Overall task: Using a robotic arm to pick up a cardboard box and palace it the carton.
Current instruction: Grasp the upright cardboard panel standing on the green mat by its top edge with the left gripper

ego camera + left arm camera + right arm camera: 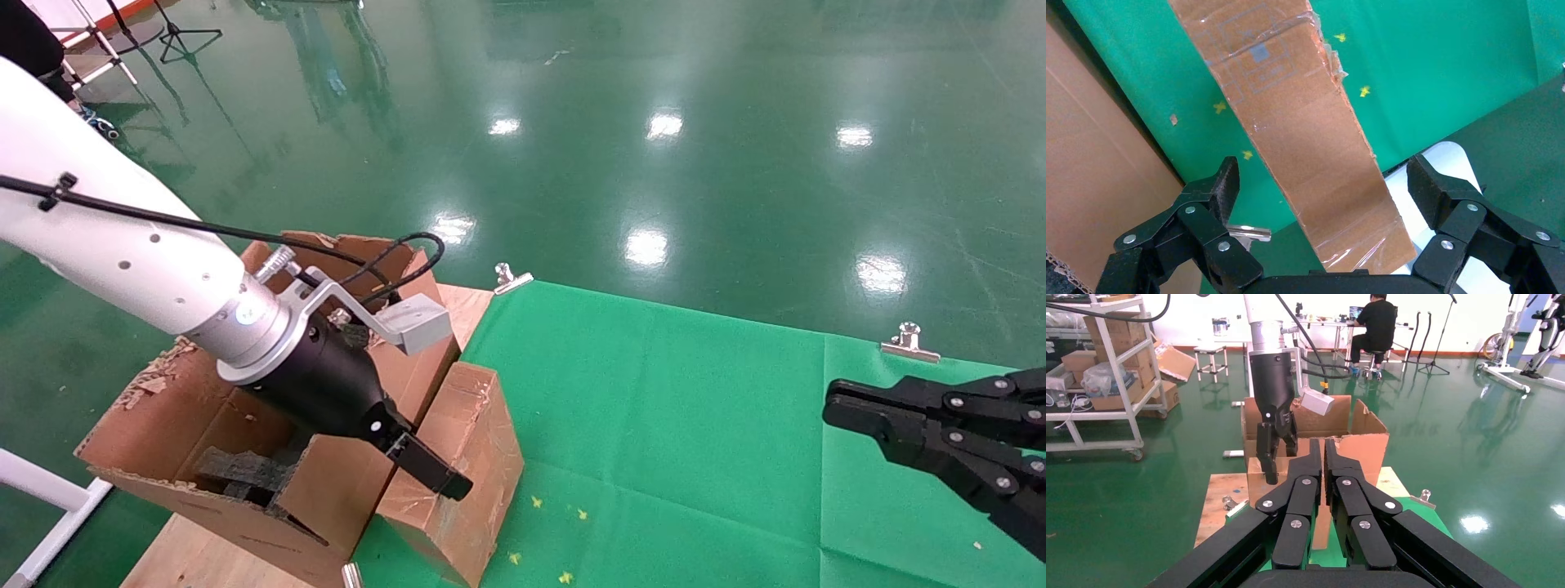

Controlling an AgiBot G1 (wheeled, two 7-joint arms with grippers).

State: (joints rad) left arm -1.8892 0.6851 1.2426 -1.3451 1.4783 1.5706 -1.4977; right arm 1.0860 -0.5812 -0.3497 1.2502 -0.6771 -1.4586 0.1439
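The cardboard box (470, 457), small, brown and taped, stands on the green cloth a little way from the carton (163, 408). The robotic arm is my left one, and its gripper (429, 465) hangs over the box's upper end. In the left wrist view that gripper (1324, 184) is open; the cardboard box (1303, 122) runs between the fingers (1225, 180) with a gap on each side. The carton's flaps stand upright and dark foam blocks (237, 469) lie inside. My right gripper (833, 404) is parked at the right over the cloth, and the right wrist view shows this gripper (1324, 454) shut and empty.
A green cloth (695, 425) covers the table, held by metal clips (909, 343) at its far edge, with small yellow marks (537, 501) near the box. Bare wooden board (196, 555) shows under the carton. A shelf rack (1101, 373) and a seated person (1379, 324) are far behind.
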